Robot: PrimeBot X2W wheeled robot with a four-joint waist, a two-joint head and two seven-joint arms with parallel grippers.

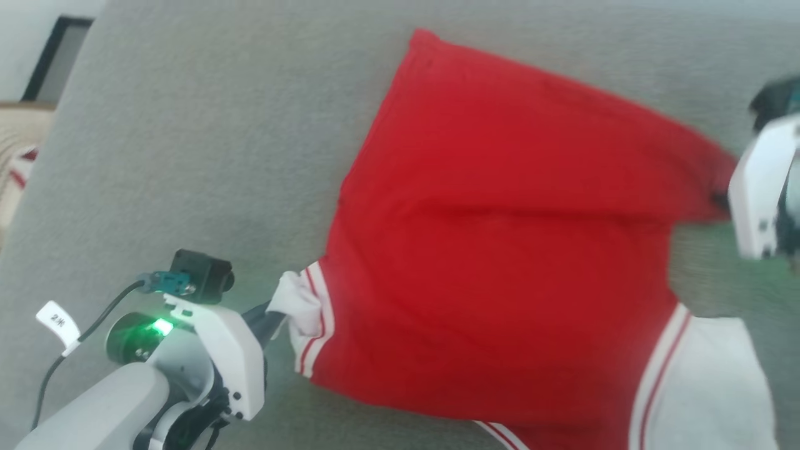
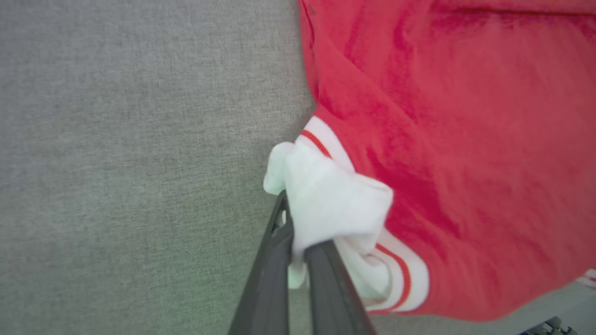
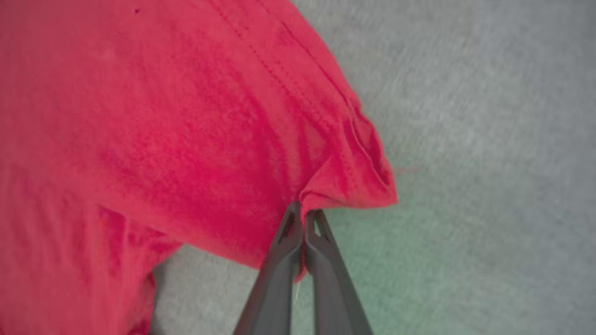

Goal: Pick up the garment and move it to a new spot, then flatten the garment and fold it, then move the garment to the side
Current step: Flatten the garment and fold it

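Garment [image 1: 500, 237], one, left claw [image 2: 298, 235] pinching white cuff [image 2: 335, 200], right claw [image 3: 303, 216] pinching red corner [image 3: 363, 186]

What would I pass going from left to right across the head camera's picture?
A beige striped item at the edge → the left gripper, pinching a white sleeve end → the garment, spread red → the right gripper, pinching its red edge.

The bright red garment [image 1: 500, 250], with white sleeve ends and striped trim, is stretching wide and faintly creased over the grey surface [image 1: 187, 156].
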